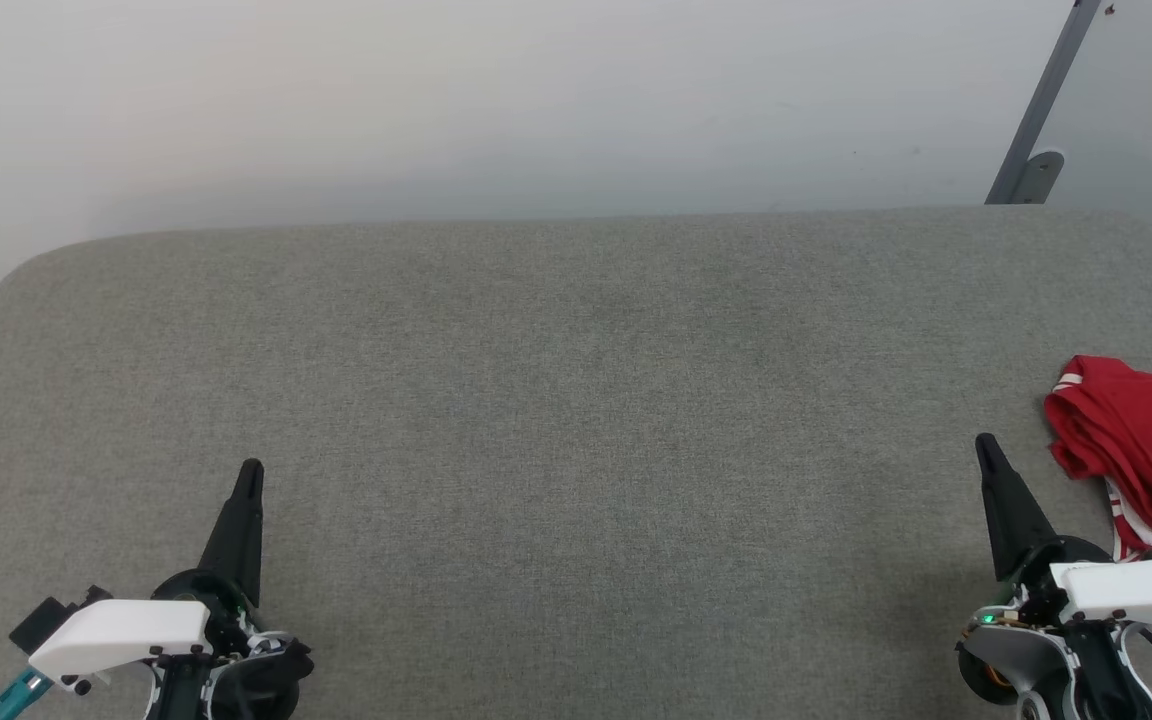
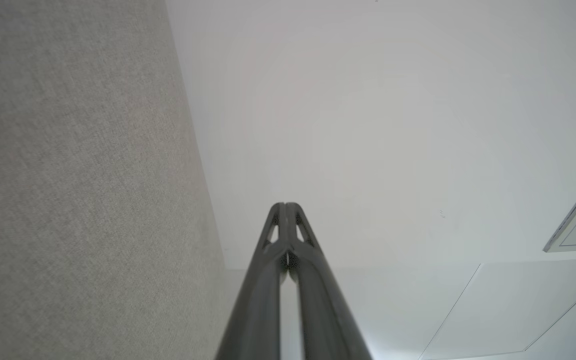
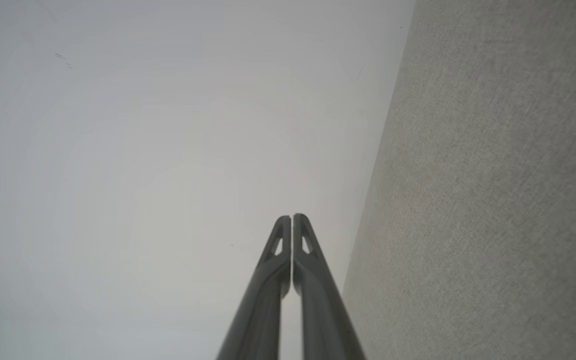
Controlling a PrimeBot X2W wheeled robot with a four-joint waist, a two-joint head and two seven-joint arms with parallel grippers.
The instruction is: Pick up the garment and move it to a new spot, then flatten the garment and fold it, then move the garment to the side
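On the right side of the table (image 1: 576, 380) I see only part of the garment (image 1: 1151, 450): a bunched red heap, cut by the head view's edge, its near end hidden behind the white housing of my right tool (image 1: 985, 442). Beyond the table's far right corner a grey bar (image 1: 1048, 95) runs off the top; what it is, I can't tell.

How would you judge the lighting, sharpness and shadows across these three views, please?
Head view: soft, even light, no glare; the grey surface shows crisp weave, a faint shadow lies beside the right gripper, the garment is cropped. Left wrist view: the left gripper is sharp at the tip, its shut jaws softening toward the bottom edge. Right wrist view: likewise, the wall evenly pale.
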